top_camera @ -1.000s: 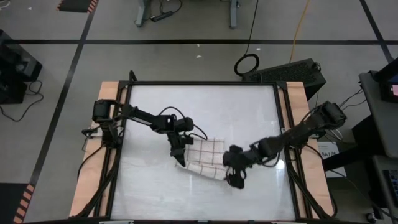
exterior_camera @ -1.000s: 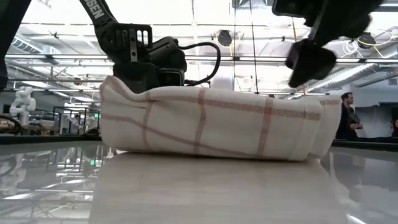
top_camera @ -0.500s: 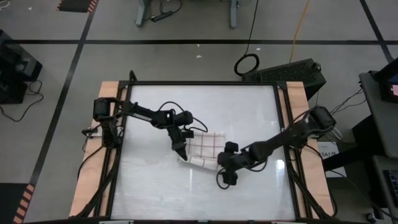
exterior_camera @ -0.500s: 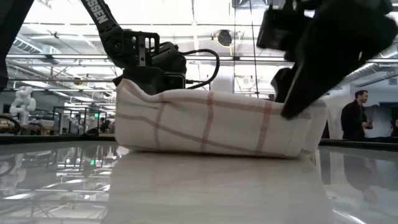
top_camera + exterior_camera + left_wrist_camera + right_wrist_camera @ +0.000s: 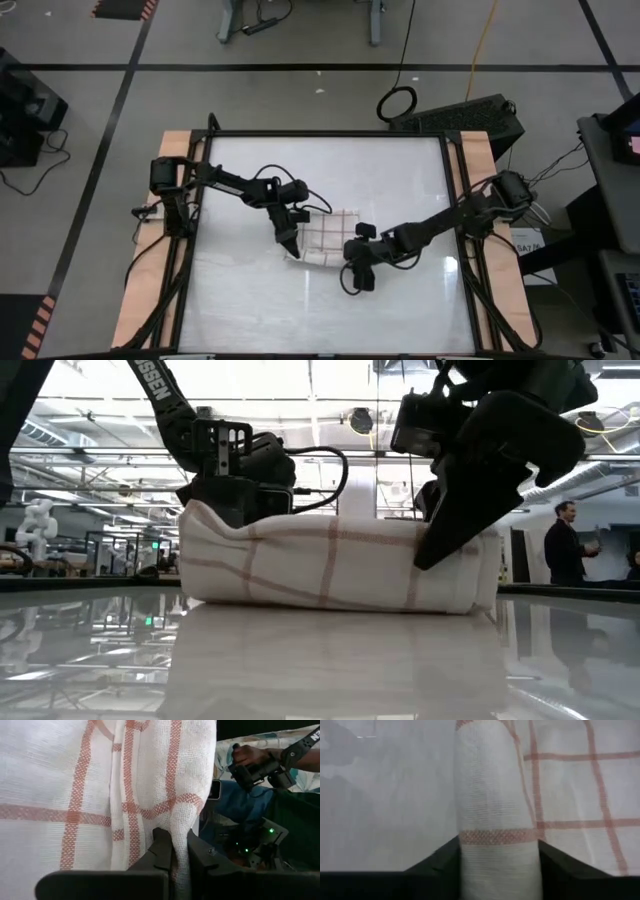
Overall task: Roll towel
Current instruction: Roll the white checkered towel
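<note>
The towel (image 5: pixel 325 240), white with thin red-brown grid lines, lies near the table's middle. Its near part is rolled into a tube (image 5: pixel 330 570), and the rest lies flat (image 5: pixel 575 785) on the table on the roll's far side. My left gripper (image 5: pixel 291 246) is at the roll's left end, shut on cloth. My right gripper (image 5: pixel 354 268) is at the roll's right end (image 5: pixel 470 560), its fingers on either side of the tube. My left gripper pinches a raised fold of cloth (image 5: pixel 181 827) at the roll's left end between its two fingers, coming nearly level from the table's left. The towel below it rests on the table. My right gripper has the tube's right end (image 5: pixel 497 837) between its two fingers (image 5: pixel 440 862), one on each side. It slants down from the right and near side, fingers across the tube. The tube lies on the table.
The glossy tabletop (image 5: pixel 250 300) has wooden rails on both sides (image 5: pixel 150 290). A dark device (image 5: pixel 465 115) lies beyond the far right corner. A person (image 5: pixel 565 555) stands in the room behind, and a hand holding a controller (image 5: pixel 250 757) shows beyond the table.
My right gripper has come down and toward the table's left, from above the towel's right end onto it, tipping steeper. The towel's right end has been drawn in toward the left, so the bundle is shorter and more tube-shaped. Its left end stays in my left gripper.
</note>
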Controlling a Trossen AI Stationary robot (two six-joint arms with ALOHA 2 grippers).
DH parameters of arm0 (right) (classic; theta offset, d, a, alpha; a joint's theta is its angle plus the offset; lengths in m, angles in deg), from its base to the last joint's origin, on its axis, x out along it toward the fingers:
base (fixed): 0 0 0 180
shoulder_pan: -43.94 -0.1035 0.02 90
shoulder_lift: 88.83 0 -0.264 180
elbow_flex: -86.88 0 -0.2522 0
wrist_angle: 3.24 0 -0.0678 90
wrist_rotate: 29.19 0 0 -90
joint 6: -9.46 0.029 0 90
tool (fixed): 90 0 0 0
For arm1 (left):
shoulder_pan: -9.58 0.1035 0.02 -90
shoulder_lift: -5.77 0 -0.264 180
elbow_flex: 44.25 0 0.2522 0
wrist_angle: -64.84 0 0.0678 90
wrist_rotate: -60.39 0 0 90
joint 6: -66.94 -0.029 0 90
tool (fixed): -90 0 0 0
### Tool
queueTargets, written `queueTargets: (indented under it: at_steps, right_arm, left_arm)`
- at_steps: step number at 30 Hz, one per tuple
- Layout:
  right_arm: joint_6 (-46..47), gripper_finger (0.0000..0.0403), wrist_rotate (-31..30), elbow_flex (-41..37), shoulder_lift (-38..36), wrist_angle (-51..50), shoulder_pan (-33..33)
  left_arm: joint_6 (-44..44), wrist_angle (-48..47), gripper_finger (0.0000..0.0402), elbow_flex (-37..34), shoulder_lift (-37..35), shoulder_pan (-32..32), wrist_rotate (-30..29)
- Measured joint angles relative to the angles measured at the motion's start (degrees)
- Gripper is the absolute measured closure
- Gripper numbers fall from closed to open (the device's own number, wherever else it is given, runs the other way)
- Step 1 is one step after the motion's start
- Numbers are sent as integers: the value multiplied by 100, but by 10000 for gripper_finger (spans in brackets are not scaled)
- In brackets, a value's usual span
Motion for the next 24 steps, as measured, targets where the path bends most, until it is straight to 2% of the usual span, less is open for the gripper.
queueTargets:
  at_steps: [4, 11, 19, 24]
  right_arm:
    - [-49, 293, 64, 0, 0, 36, 50]
    - [-258, 389, 700, 0, 0, 234, 181]
    - [226, 391, 941, 0, 295, 235, 224]
    - [355, 397, 957, 0, 346, 252, 233]
  left_arm:
    - [16, -4, 375, 0, 0, -2, -211]
    - [697, -21, 315, -2, 0, 22, -972]
    - [769, -179, 238, -4, -133, 22, -902]
    - [601, -525, 216, -5, -407, 20, -885]
